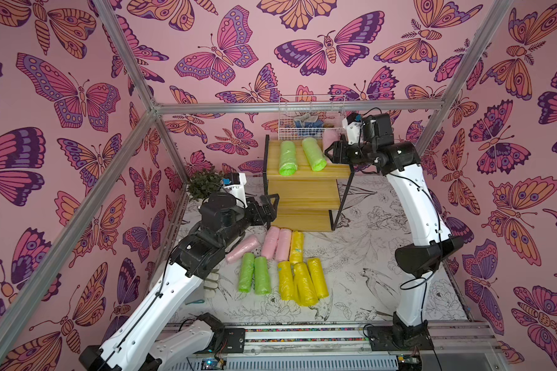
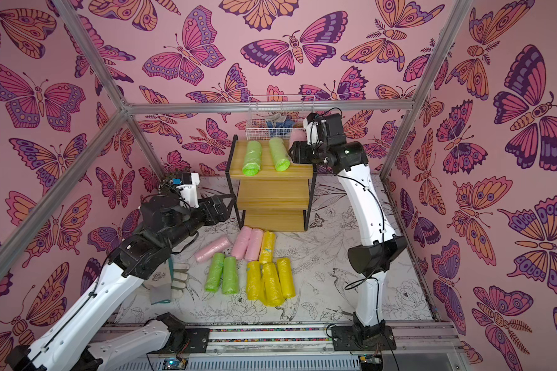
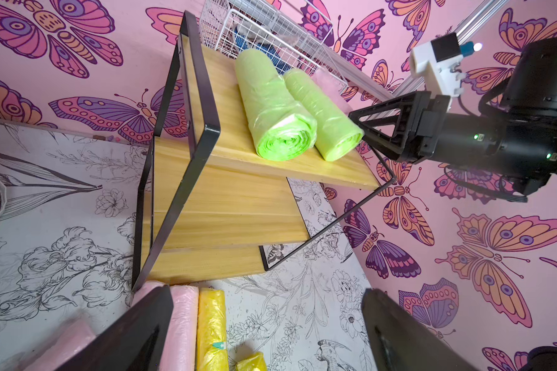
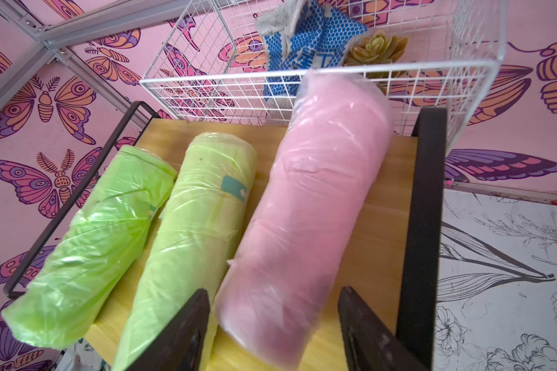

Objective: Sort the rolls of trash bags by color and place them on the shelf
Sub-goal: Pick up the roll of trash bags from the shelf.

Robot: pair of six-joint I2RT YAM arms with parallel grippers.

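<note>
pink roll (image 4: 319,199) on shelf (image 4: 377,231), right end effector (image 4: 274,290) astride

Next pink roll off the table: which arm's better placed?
Left, probably. Its open left gripper hangs high above the pink rolls at the foot of the shelf; the right gripper is up at the top tier, jaws astride another pink roll.

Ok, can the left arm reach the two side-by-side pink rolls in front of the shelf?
Probably yes: the left gripper is open high above the pink rolls, with nothing between them.
</note>
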